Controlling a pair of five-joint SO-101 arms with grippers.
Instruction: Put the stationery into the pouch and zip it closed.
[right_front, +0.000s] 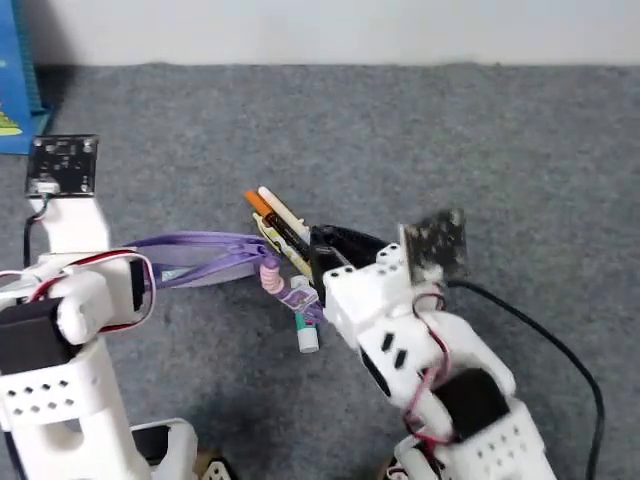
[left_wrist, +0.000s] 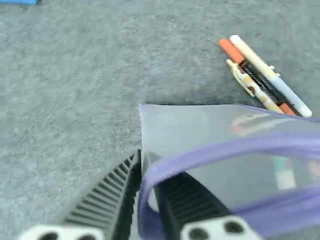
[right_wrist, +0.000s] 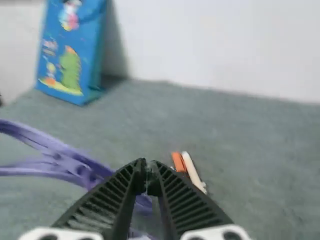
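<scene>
Two claws are mine at this grey carpeted table (right_front: 480, 140). My left claw (left_wrist: 147, 167) is pinched on the purple fabric trim at one corner of the clear plastic pouch (left_wrist: 200, 135), one ribbed black jaw on each side of the trim. The pouch (right_front: 200, 255) stretches across the carpet from that grip towards my right arm, its purple-edged mouth gaping a little.

My right claw (right_wrist: 146, 170) has its ribbed black jaws pressed together at the tips, high over the far end of the pouch. I cannot tell whether anything thin is caught between them.

The stationery, a small bundle of pens (right_front: 278, 225) with an orange-tipped one, a cream one, a black one and a yellow patterned one, lies on the carpet outside the pouch, just beside its far end and just past my right claw's tips. From my left wrist the bundle (left_wrist: 262, 75) sits beyond the pouch's upper edge.

A pink zipper charm (right_front: 270, 277) hangs at the pouch's trim near the pens. A short white stick with a teal band (right_front: 305, 335) pokes out below that end of the pouch; I cannot tell whether it is inside.

A blue printed box (right_wrist: 70, 50) stands against the wall at the carpet's far corner.
</scene>
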